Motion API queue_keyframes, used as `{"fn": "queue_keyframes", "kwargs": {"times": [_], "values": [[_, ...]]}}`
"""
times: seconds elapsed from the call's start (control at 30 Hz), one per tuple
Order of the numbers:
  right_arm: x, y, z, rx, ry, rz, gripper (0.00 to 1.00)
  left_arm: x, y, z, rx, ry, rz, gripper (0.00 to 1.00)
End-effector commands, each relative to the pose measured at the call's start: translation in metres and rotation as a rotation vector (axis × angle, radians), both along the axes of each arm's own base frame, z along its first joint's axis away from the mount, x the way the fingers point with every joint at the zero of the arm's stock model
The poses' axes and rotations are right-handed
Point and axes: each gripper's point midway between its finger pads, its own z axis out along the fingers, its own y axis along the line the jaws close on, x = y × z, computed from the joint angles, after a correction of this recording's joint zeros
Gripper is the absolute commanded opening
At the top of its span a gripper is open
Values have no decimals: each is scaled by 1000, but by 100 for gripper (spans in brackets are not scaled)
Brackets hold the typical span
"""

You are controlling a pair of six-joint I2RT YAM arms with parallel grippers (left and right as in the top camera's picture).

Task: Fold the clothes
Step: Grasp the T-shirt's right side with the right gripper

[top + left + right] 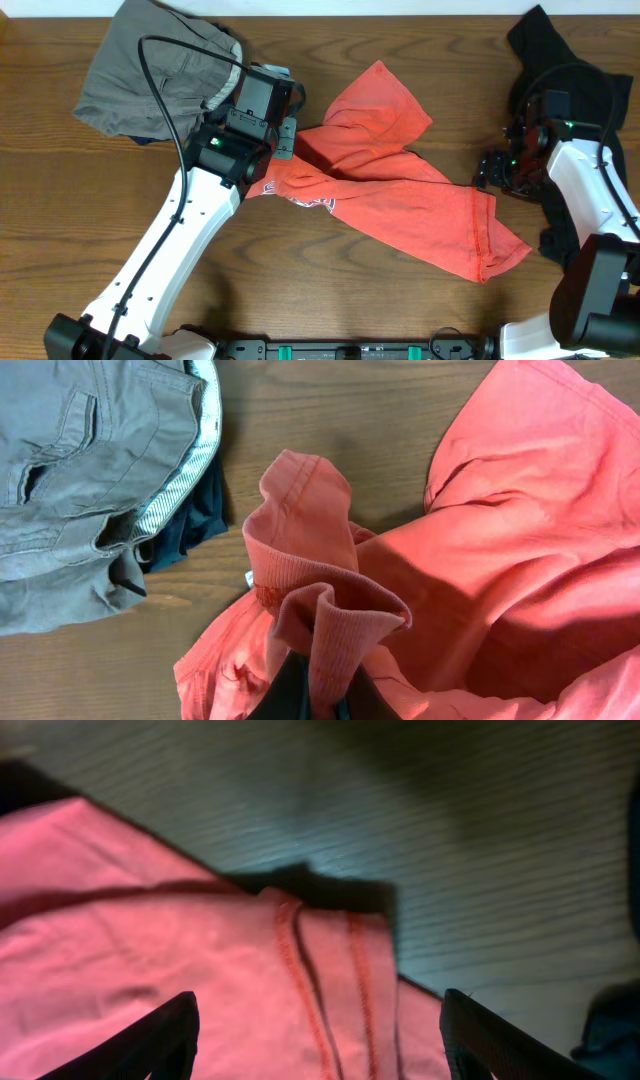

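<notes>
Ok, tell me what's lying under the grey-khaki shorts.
A navy piece pokes out from beneath the grey-khaki shorts at their waistband edge. Its shape and extent are covered by the shorts.

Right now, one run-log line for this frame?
left gripper: shut on coral T-shirt collar | right gripper: open over its hem | fold: not yet done

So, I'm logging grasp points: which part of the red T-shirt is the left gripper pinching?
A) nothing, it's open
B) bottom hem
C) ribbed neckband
C: the left wrist view shows the left gripper shut on a fold of the ribbed neckband of the T-shirt.
</notes>
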Motion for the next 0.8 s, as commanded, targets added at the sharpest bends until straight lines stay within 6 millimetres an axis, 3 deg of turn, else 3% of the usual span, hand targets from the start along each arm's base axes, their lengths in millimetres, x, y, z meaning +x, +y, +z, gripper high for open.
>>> {"fn": "queue_keyframes", "kwargs": {"times": [0.0, 0.17, 0.53, 0.77], "values": [[-4, -10, -6, -8, 0, -42, 76, 2, 6, -3, 9, 4, 38, 6], [-3, -13, -16, -4, -21, -53, 78, 2, 6, -3, 8, 4, 38, 6], [-3, 4, -43, 86, -85, -39, 77, 2, 6, -3, 8, 4, 38, 6], [-3, 16, -52, 153, -113, -50, 64, 2, 6, -3, 8, 4, 38, 6]]}}
